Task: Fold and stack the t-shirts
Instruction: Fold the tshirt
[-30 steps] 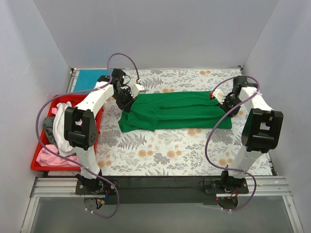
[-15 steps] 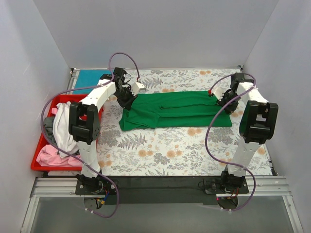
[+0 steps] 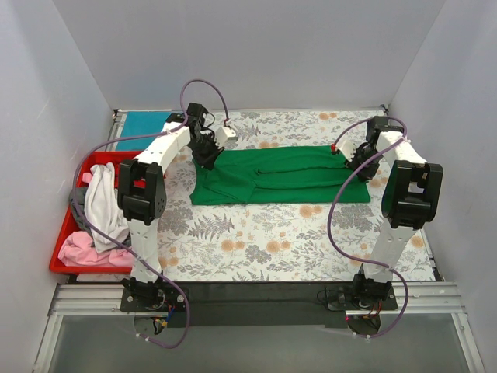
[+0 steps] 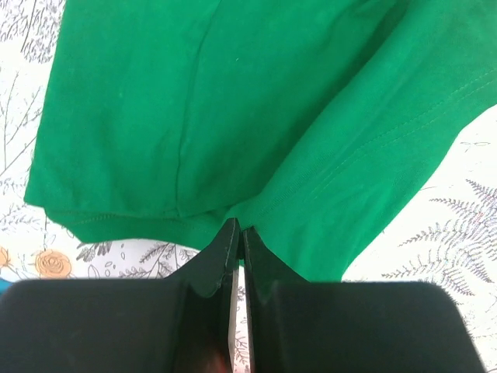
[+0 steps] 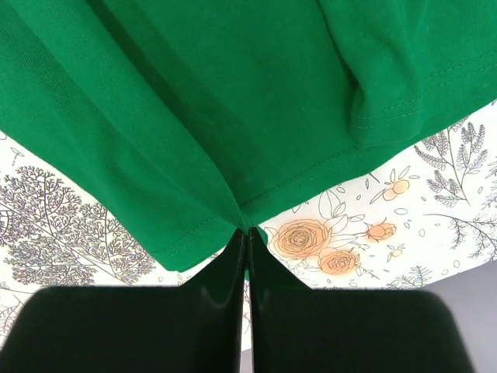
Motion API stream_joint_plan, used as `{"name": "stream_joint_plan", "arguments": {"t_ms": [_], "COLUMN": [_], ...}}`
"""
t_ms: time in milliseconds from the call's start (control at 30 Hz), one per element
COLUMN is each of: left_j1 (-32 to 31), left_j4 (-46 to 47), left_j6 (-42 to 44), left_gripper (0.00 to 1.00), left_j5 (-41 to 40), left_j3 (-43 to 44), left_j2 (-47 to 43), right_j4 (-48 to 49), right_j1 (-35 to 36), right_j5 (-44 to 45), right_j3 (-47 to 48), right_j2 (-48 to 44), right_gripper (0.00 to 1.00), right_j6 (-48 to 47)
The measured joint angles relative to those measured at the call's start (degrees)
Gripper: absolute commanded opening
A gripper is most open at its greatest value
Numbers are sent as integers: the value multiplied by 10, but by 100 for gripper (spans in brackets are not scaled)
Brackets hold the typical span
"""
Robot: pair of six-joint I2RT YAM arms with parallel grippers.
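Green t-shirt [image 3: 279, 175] lies flat, left gripper [image 4: 237, 231] pinching its nine-o'clock edge, right gripper [image 5: 248, 232] pinching its three-o'clock edge.

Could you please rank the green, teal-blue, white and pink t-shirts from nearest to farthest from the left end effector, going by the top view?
1. green t-shirt: its left end is pinched in the left end effector.
2. teal-blue t-shirt: lying flat at the far-left corner.
3. white t-shirt: draped in the red tray on the left.
4. pink t-shirt: at that tray's near end.
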Motion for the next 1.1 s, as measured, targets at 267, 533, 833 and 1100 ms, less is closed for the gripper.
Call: {"name": "stream_joint_plan", "arguments": {"t_ms": [267, 533, 833, 1100], "left_j1": [-16, -15, 16, 116], "left_j4": [-2, 7, 19, 38], "left_j6": [9, 8, -72, -181], "left_gripper": [0, 6, 37, 51], "left_j5": [-5, -17, 10, 60], "left_j3": [11, 12, 22, -203], "left_j2": [12, 19, 12, -144], "right_j4": [0, 0, -11, -47], "right_j1": [0, 0, -14, -78], "right_j5": [1, 4, 0, -50], "right_j3": [0, 0, 23, -12], "right_j2": [0, 9, 9, -66], "right_gripper": [1, 6, 79, 71], "right_j6": [0, 3, 37, 120]}}
